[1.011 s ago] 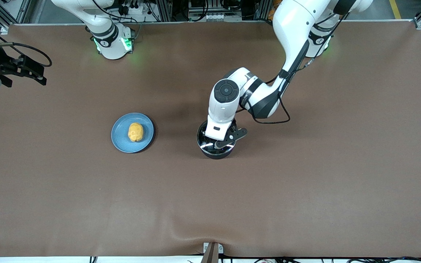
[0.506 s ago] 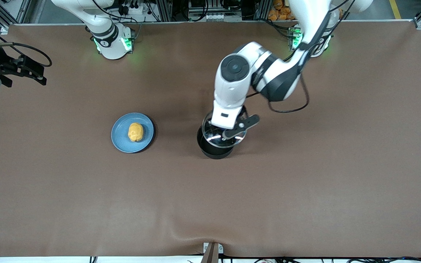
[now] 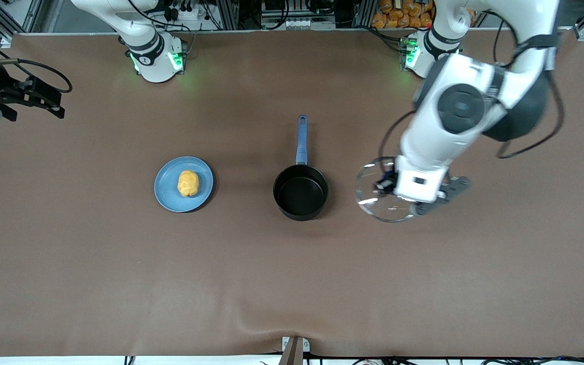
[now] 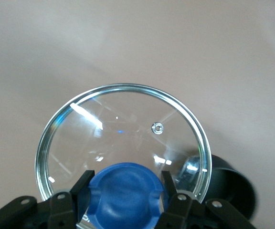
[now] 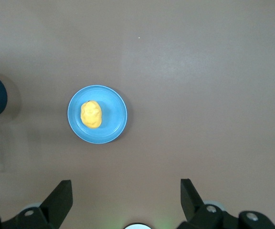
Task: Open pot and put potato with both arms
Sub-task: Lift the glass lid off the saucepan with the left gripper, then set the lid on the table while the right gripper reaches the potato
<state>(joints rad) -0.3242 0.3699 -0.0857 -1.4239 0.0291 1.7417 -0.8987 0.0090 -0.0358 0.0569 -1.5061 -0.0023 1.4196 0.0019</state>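
One pot (image 3: 300, 191), one potato (image 3: 188, 183); left end effector (image 4: 123, 191) clamps the lid (image 4: 123, 138), right end effector (image 5: 125, 200) gapes.

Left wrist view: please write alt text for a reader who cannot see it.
The left gripper holds a glass lid by its blue knob, fingers shut on it, over the brown table. Part of the black pot shows past the lid's rim.

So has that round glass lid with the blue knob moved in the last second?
Yes. The glass lid, gripped by the left claw, has left the black saucepan and now hangs over the table toward the left arm's end.
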